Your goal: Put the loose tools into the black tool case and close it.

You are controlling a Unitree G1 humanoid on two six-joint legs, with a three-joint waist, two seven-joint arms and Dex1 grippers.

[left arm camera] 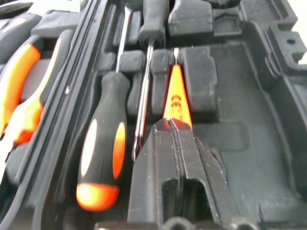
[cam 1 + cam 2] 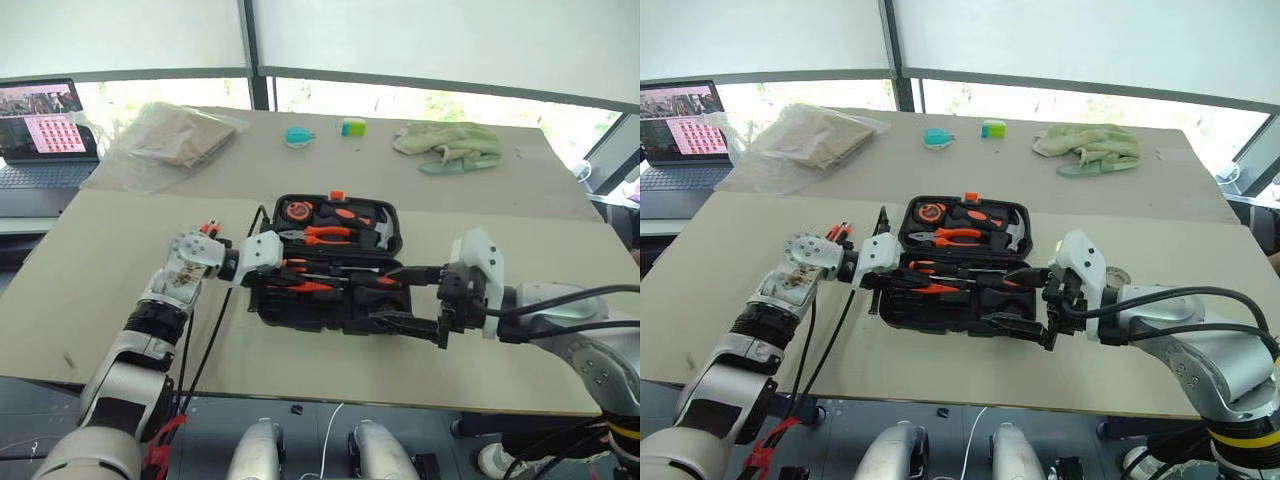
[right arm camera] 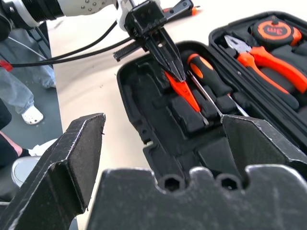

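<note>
The black tool case (image 2: 268,300) lies open in the middle of the table, lid half away from me. A slim orange utility knife (image 1: 175,96) lies in a recess of the near half. Beside it are a black-and-orange screwdriver (image 1: 103,153) and a second one's steel shaft (image 1: 143,100). My left gripper (image 3: 175,74) reaches in from the case's left end, shut, with its tips against the orange utility knife's handle end. My right gripper (image 2: 402,298) is open at the case's right end, level with the near half, with nothing between its fingers.
The lid half holds orange-handled pliers (image 2: 322,236), a tape measure (image 2: 296,210) and a hammer (image 2: 378,232). A laptop (image 2: 40,130) stands at the far left. A plastic bag (image 2: 170,140), a teal object (image 2: 297,135) and a green cloth (image 2: 450,145) lie along the back. Black cables (image 2: 205,340) hang by the left arm.
</note>
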